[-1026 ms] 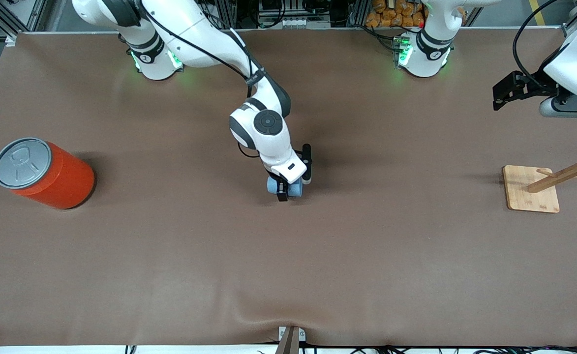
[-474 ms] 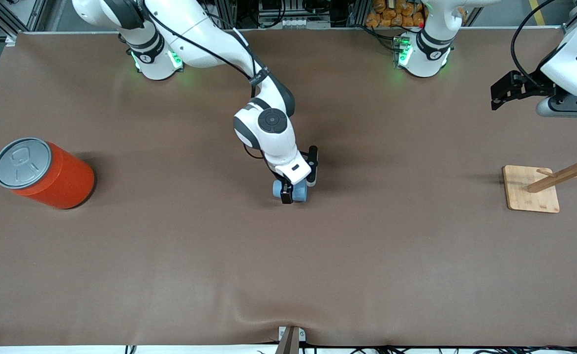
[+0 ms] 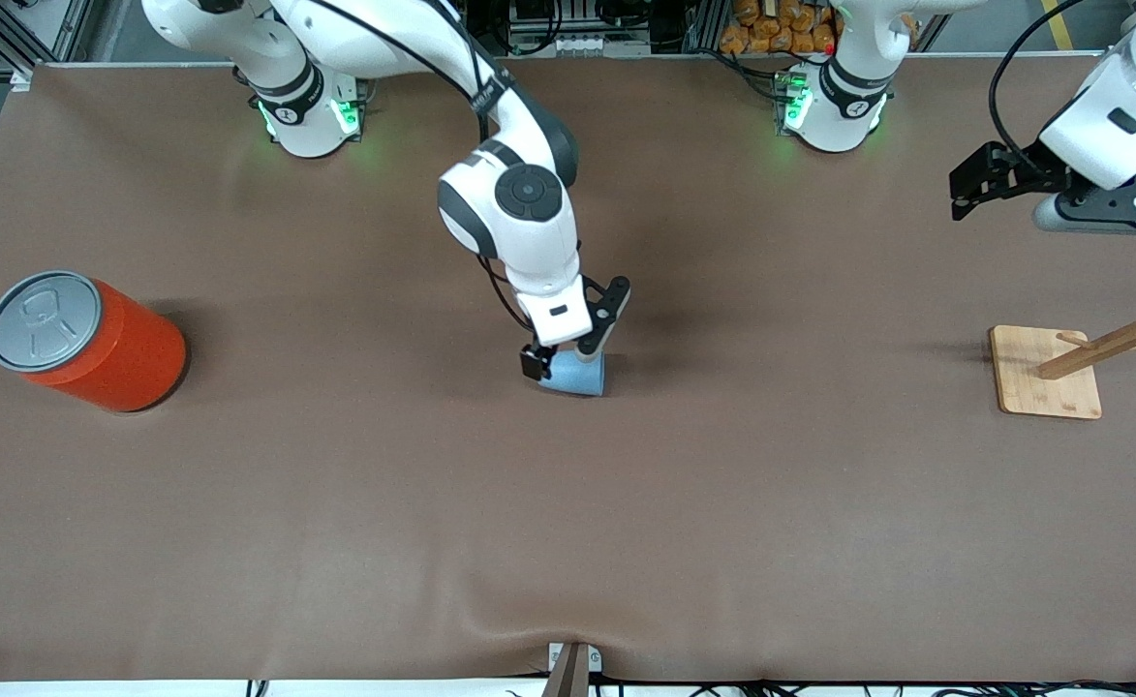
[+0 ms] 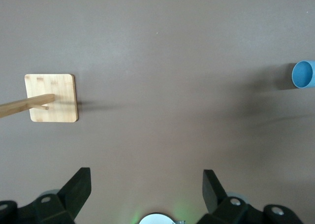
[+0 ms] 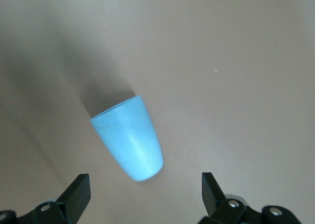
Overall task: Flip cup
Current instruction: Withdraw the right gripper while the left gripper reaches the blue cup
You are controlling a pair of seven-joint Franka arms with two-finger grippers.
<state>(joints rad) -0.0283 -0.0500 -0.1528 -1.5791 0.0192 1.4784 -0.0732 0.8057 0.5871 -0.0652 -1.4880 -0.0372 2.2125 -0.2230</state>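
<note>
The light blue cup (image 3: 575,376) lies on its side on the brown table near its middle, wide mouth toward the rack and closed base toward the can. In the right wrist view the cup (image 5: 129,137) shows its side toward the camera. My right gripper (image 3: 560,356) hangs just over the cup, open, its fingers apart from the cup's sides and holding nothing. In its own view the right gripper (image 5: 143,184) straddles the cup's base with room at both sides. My left gripper (image 3: 969,189) waits open and empty in the air at the left arm's end; from its wrist view the cup (image 4: 303,74) shows at the picture's edge.
A large orange can with a grey lid (image 3: 88,339) stands at the right arm's end of the table. A wooden rack on a square base (image 3: 1047,373) stands at the left arm's end, below the left gripper (image 4: 146,177), which also sees the rack (image 4: 51,97).
The right gripper has opened and let go of the cup, then risen a little. The cup now rests on the table on its own. The left gripper drifted slightly toward the table's middle.
</note>
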